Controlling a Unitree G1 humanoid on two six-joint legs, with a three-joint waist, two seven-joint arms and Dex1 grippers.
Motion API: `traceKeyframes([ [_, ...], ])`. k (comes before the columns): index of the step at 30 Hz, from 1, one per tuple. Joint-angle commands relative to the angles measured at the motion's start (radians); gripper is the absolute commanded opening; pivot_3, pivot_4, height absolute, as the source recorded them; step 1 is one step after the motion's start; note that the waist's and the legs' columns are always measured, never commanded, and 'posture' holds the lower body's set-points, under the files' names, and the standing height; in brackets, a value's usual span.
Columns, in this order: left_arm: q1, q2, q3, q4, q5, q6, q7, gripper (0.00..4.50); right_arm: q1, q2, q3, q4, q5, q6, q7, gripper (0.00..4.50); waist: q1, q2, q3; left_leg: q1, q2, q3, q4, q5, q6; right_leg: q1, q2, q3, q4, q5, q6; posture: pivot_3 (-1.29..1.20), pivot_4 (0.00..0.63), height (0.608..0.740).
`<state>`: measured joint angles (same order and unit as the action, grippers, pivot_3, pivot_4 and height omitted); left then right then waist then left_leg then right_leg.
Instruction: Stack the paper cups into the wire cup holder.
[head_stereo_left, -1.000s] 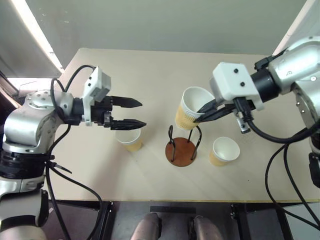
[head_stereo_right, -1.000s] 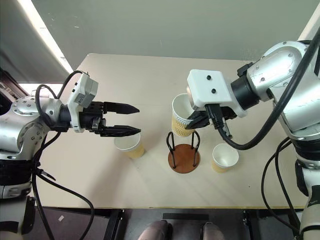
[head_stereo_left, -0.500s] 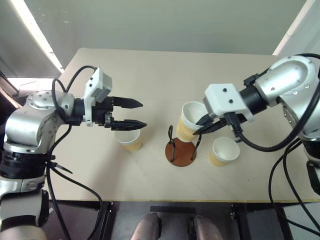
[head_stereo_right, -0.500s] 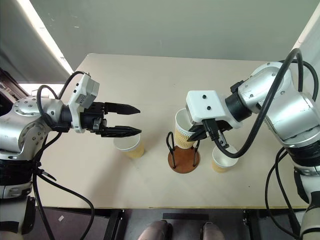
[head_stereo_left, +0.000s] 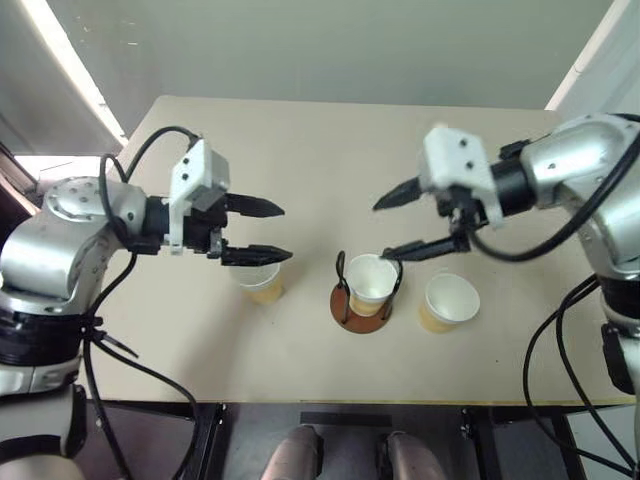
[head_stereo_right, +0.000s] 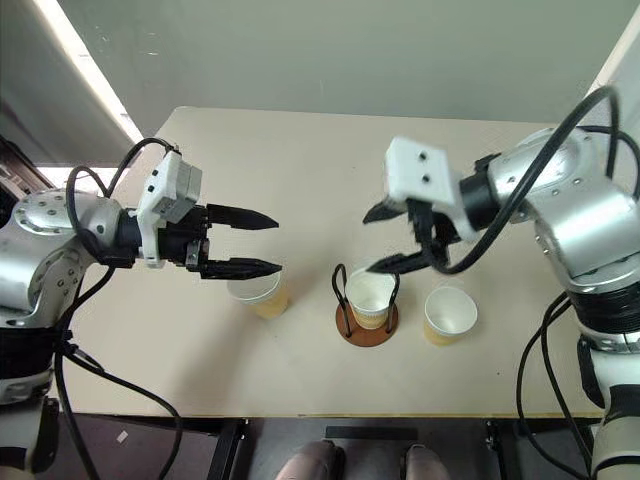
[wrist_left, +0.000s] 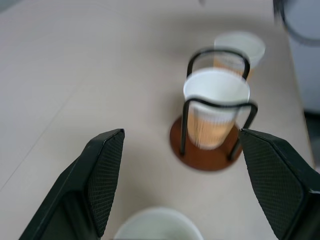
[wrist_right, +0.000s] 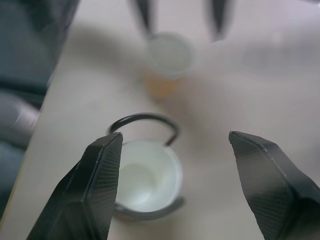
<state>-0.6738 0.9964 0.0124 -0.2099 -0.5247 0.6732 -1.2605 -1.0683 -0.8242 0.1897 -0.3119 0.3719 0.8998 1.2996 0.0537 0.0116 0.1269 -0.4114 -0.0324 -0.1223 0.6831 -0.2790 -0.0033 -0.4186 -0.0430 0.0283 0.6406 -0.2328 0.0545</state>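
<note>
One paper cup (head_stereo_left: 371, 283) stands upright inside the wire cup holder (head_stereo_left: 358, 313), between its black loops on the reddish-brown base. Just above and behind it my right gripper (head_stereo_left: 392, 227) hovers open, nothing between its fingers. A second paper cup (head_stereo_left: 447, 302) stands on the table right of the holder. The third paper cup (head_stereo_left: 259, 279) stands left of the holder, directly under the fingertips of my left gripper (head_stereo_left: 284, 233), which is open and empty and points toward the holder. The left wrist view has the cup in the holder (wrist_left: 216, 114) between its fingers.
The beige table (head_stereo_left: 300, 150) has bare surface behind the cups. Its front edge runs close below the holder. A white wall panel stands at the far right.
My right gripper has lowered the cup into the wire holder, let go of it and opened wide, lifting slightly clear. The left gripper has stayed in place.
</note>
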Motion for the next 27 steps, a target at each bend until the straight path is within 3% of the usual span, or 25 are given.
traceKeyframes([
  [1,0.028,0.08,-0.032,-0.083,0.084,-0.061,-0.014,3.92,-0.007,-0.007,-0.149,0.006,0.132,0.124,-0.028,3.51,0.0,0.0,0.0,0.0,0.0,0.0,0.0,0.0,0.0,0.0,0.0,0.0,0.0,0.0,0.0,0.0,0.15,0.74],
  [5,0.067,0.177,-0.115,-0.111,0.245,-0.147,-0.004,3.92,0.004,-0.022,-0.253,0.0,0.274,0.22,-0.03,3.51,0.0,0.0,0.0,0.001,0.0,0.0,-0.001,0.0,-0.001,0.0,0.0,0.0,-0.004,0.0,-0.001,0.0,0.15,0.74],
  [10,0.082,0.214,-0.159,-0.073,0.342,-0.2,-0.009,3.92,0.057,-0.039,-0.292,-0.033,0.344,0.185,-0.042,3.51,0.0,0.0,0.0,0.002,0.0,0.0,-0.002,0.001,-0.002,0.0,0.0,0.001,-0.001,-0.001,-0.002,0.0,0.15,0.74],
  [16,0.126,0.21,-0.195,-0.044,0.43,-0.267,-0.011,3.92,0.089,-0.078,-0.291,-0.049,0.403,0.169,-0.04,3.51,-0.001,0.0,0.0,0.003,0.0,0.0,-0.003,0.001,-0.002,0.0,0.0,0.001,0.002,-0.002,-0.003,0.0,0.15,0.74],
  [27,0.078,0.157,-0.215,-0.06,0.446,-0.251,-0.042,3.92,0.105,-0.131,-0.293,-0.039,0.454,0.155,-0.064,3.51,0.0,0.0,0.0,0.003,0.0,0.0,-0.002,0.0,-0.003,0.0,0.0,0.0,0.003,-0.002,-0.003,0.0,0.15,0.74],
])
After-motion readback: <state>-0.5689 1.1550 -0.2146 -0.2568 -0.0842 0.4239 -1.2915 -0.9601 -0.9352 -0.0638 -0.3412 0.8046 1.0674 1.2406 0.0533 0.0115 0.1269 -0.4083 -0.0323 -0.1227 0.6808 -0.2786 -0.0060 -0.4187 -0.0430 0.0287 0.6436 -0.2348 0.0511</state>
